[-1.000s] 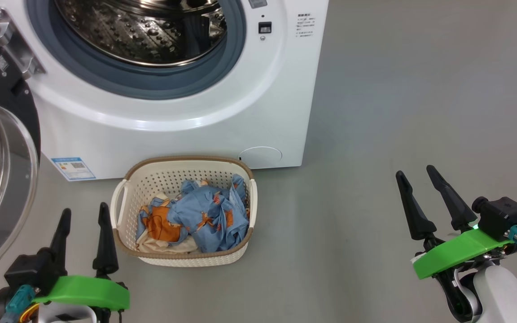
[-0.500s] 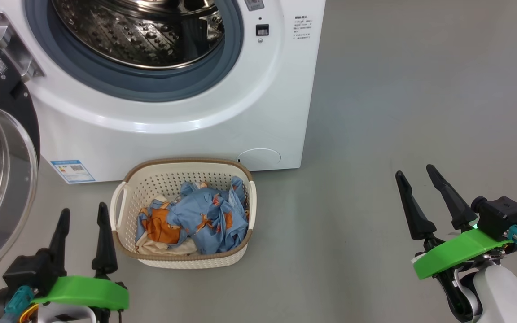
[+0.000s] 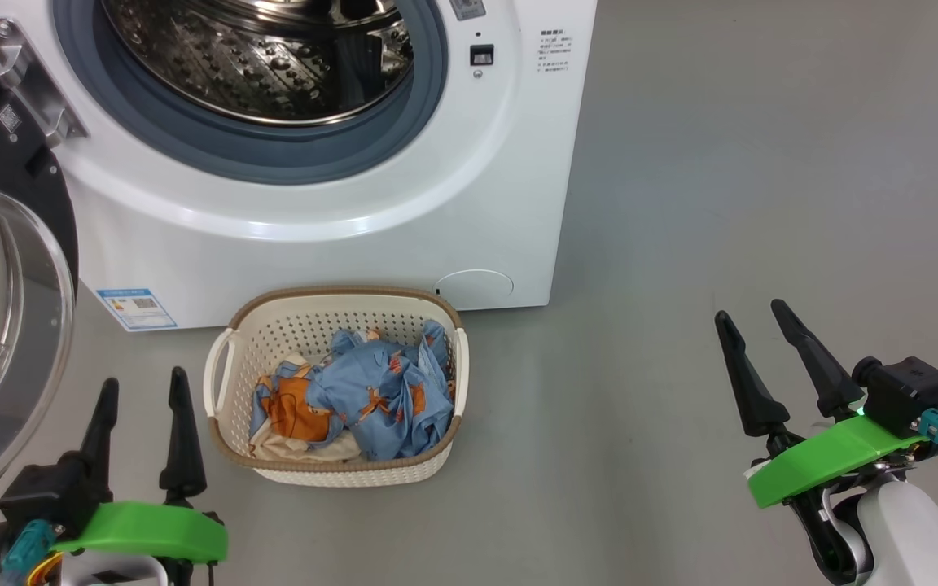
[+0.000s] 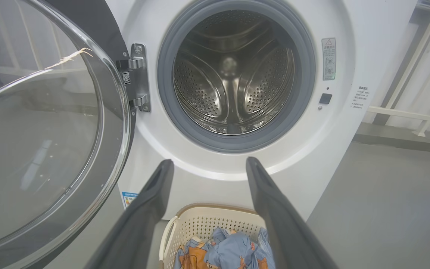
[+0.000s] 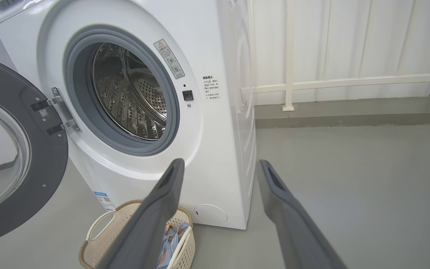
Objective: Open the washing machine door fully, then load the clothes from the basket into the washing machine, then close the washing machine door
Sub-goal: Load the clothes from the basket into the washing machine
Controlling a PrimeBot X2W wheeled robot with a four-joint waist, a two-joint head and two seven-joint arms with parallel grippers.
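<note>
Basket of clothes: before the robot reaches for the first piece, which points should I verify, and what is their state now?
1. Washing machine door stands clear of the opening: ok.
2. Door at its full stop: cannot tell.
3. Drum empty: ok.
4. Clothes inside the basket: ok.
5. Left gripper open, empty: ok.
6. Right gripper open, empty: ok.

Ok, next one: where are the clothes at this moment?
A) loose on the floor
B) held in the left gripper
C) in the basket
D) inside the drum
C: the clothes lie bunched in the basket, which sits on the floor before the washer. The left gripper and right gripper stand open, apart from it.
</note>
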